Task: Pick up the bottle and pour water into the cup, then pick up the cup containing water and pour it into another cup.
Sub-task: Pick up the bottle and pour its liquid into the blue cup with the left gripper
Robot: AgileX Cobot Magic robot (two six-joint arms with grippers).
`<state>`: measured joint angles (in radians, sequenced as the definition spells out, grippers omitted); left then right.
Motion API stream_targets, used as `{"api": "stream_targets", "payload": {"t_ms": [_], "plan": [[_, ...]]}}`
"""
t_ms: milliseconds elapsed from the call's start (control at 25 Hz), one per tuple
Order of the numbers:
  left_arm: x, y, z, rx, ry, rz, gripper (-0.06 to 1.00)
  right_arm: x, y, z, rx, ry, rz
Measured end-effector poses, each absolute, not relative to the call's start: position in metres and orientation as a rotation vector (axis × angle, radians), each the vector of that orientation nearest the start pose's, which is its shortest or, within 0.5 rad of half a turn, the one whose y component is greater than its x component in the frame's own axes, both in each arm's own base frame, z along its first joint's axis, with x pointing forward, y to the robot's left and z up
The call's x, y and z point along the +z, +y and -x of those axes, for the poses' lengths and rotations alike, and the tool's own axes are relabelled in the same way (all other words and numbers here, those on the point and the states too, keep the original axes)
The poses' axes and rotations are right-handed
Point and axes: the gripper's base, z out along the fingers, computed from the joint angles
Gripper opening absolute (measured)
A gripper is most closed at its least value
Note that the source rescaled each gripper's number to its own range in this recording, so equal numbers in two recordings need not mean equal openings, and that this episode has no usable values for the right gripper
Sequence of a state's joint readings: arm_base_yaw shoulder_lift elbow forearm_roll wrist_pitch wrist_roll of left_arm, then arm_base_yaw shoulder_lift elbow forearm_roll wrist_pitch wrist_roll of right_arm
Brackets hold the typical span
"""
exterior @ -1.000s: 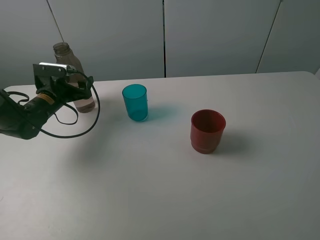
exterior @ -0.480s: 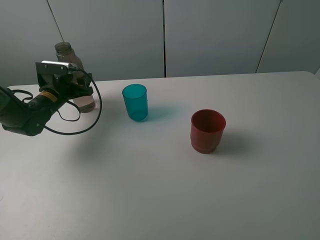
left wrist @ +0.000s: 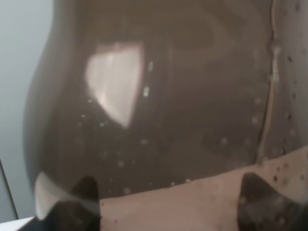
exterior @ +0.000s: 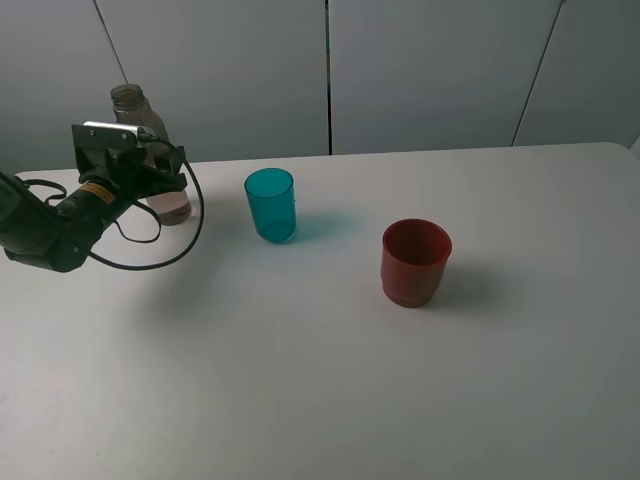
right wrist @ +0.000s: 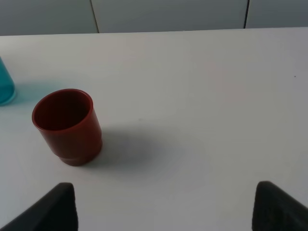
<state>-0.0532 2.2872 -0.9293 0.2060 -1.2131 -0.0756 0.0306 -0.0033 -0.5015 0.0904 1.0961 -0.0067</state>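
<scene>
White table [exterior: 300, 390]: bottle [exterior: 126, 100], teal cup [exterior: 270, 205]

I see the bottle [exterior: 128, 105] standing up at 9 o'clock from the cup [exterior: 270, 205] - tall, clear, grey-brown, no cap, pinkish low down. The cup is small, see-through teal, open end up. At its 4 o'clock, well apart, stands another cup [exterior: 415, 262] - wide, squat, red-brown, with a smaller foot.

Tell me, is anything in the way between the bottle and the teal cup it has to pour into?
Nothing visible. The bottle, clasped by the left gripper, and the teal cup have only bare table between them; the red cup stands beyond the teal one.
</scene>
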Motion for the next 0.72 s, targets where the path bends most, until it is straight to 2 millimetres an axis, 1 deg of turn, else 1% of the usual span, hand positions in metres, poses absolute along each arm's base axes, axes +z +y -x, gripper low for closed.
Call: {"api": "stream_targets", "payload": {"t_ms": [160, 320, 520, 600, 720], "plan": [[0.074, -0.042, -0.397, -0.207, 1.636, -0.241, 0.06, 0.275, 0.007, 0.007, 0.123, 2.073, 0.045], [0.09, -0.045, -0.397, -0.135, 1.685, -0.387, 0.06, 0.275, 0.007, 0.007, 0.123, 2.073, 0.045], [0.12, -0.046, -0.396, -0.003, 1.719, -0.547, 0.06, 0.275, 0.007, 0.007, 0.123, 2.073, 0.045], [0.126, -0.049, -0.394, 0.051, 1.738, -0.624, 0.06, 0.275, 0.007, 0.007, 0.123, 2.073, 0.045], [0.13, -0.059, -0.391, 0.131, 1.728, -0.78, 0.06, 0.275, 0.007, 0.007, 0.123, 2.073, 0.045]]}}
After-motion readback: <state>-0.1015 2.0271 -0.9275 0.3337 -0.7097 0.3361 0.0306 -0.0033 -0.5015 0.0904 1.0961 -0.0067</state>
